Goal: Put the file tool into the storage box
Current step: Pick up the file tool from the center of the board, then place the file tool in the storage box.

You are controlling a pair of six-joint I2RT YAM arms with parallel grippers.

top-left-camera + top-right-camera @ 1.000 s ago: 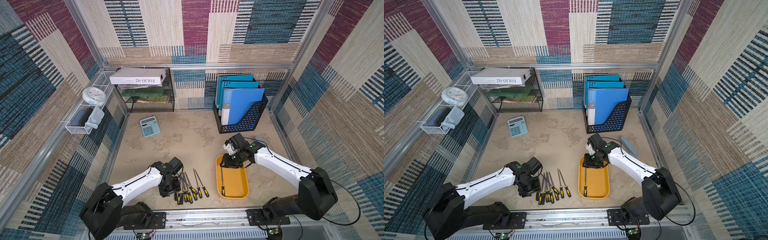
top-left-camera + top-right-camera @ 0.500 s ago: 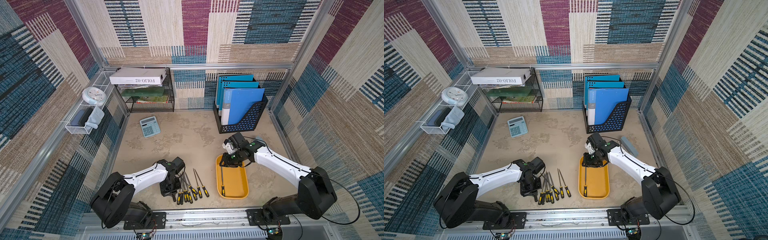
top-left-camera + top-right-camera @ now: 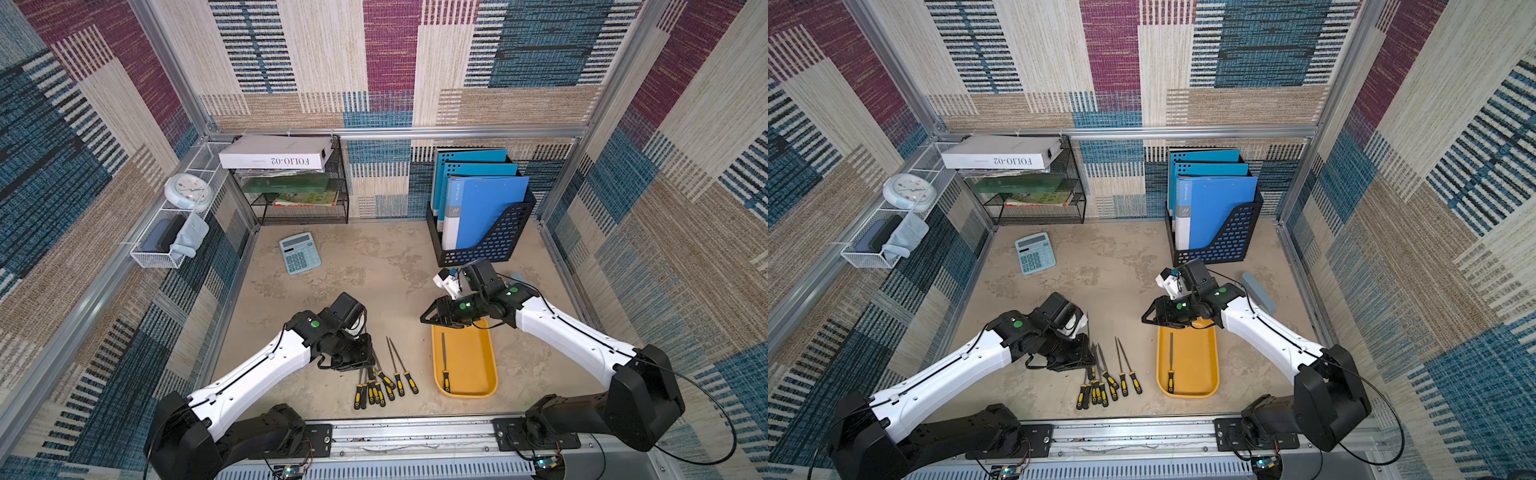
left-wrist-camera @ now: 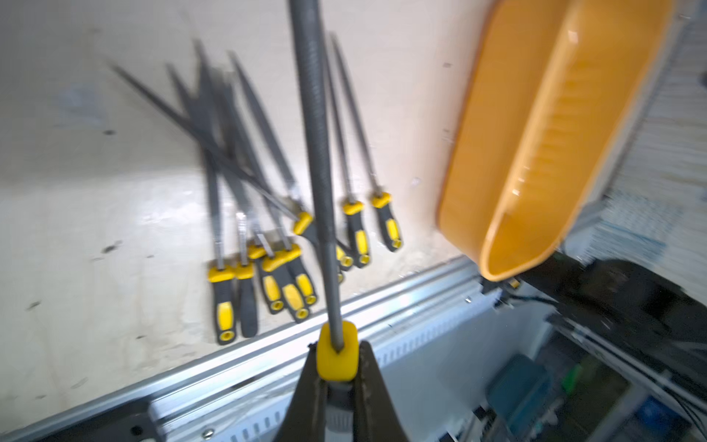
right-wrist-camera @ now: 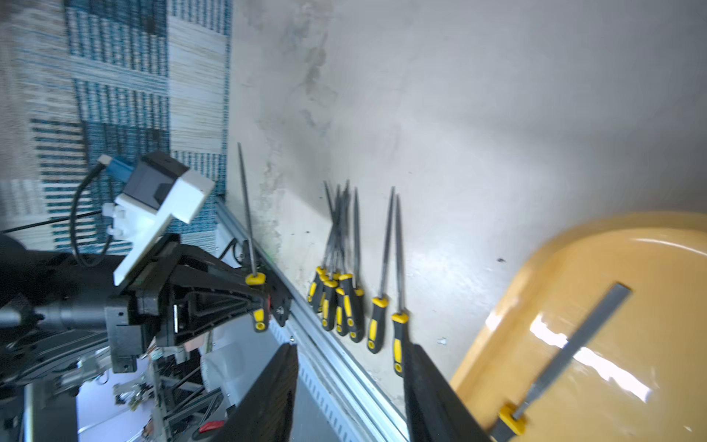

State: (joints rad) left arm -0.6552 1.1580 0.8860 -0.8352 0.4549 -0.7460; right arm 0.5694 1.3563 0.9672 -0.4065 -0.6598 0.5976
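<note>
Left gripper [image 4: 336, 354]: closed tight on the handle of one file tool [image 4: 313, 153], just behind its yellow collar; grey shaft sticks out crosswise to the fingers.
Left gripper, place: low over the front part of the table [image 3: 374, 270], at the shaft end of the loose files [image 3: 382, 382].
Held file, from the right wrist view: shaft [image 5: 246, 206] points away from the front rail, black and yellow grip pinched between the fingers.
Right gripper [image 5: 350, 352]: open, jaws well apart, nothing between them.
Right gripper, place: in both top views above the far end of the storage box [image 3: 469, 357], tips turned toward the middle of the table.
Storage box: yellow-orange tray on the table near the front edge, right of centre, long side running front to back.
In the box: one flat file [image 3: 444, 361] lying lengthwise along the left wall, handle toward the front edge.
Loose files: a fanned bunch on the table just left of the box, handles toward the front edge, several shafts crossing.
Back left corner: black mesh rack [image 3: 303, 208], calculator [image 3: 299, 252] in front of it.
Back right corner: black folder holder [image 3: 490, 245] with blue binders.
</note>
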